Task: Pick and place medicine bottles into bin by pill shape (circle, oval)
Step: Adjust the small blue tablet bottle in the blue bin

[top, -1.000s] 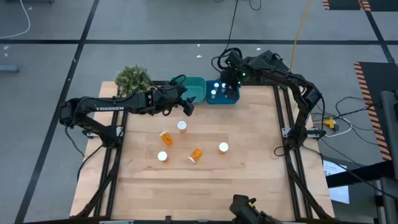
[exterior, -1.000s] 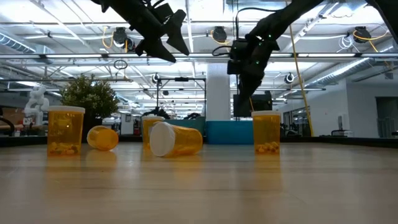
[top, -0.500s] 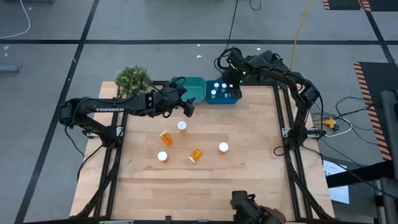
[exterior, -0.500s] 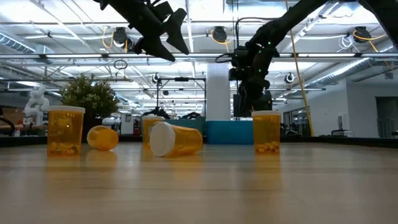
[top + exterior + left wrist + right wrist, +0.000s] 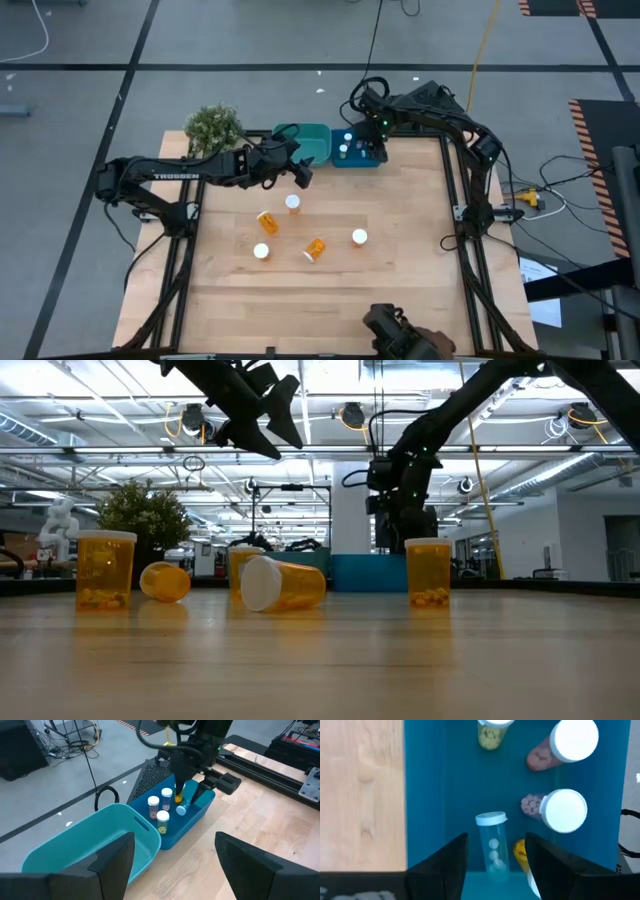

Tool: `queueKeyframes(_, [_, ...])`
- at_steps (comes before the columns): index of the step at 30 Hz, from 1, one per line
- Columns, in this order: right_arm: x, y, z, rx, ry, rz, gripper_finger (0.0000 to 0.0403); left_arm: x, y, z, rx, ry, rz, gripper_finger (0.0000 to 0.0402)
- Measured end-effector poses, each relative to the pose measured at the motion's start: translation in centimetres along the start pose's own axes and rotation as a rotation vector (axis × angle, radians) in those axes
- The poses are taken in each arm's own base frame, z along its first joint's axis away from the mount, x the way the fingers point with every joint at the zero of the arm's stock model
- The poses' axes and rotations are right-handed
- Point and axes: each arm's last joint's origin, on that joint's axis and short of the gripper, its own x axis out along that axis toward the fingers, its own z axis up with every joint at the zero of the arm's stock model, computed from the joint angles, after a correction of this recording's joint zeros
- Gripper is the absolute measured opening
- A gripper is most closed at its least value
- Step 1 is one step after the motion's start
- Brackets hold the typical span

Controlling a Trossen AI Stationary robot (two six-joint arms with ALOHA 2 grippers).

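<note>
Medicine bottles in blue bin, one half hidden behind right gripper

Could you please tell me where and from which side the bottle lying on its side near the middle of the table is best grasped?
Judging by its pose, grip the tipped medicine bottle across its orange body, coming straight down from above. It lies flat on the wooden table with the cap pointing toward the near-left, so the fingers should close across the cylinder's width, not along its length. The left end effector, open and hovering nearby, seems best placed.

A small bushy green potted plant stands at the upper left corner of the pale wooden surface, over grey floor.
</note>
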Motion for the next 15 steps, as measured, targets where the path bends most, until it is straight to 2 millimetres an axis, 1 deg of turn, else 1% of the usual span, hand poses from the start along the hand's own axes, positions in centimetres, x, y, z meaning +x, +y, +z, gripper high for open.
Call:
queueKeyframes(3, [0.7,-0.1,-0.1,-0.001,0.011,0.012,0.0187,0.0,0.0,0.0,0.019,0.000,0.001,0.0280])
queueKeyframes(9, [1.4,-0.3,-0.2,-0.037,0.054,-0.011,0.0187,0.0,0.0,0.0,0.025,0.000,0.003,0.0280])
queueKeyframes(15, [2.0,-0.3,-0.3,-0.069,0.062,-0.002,0.0187,0.0,0.0,0.0,0.044,0.000,0.004,0.0280])
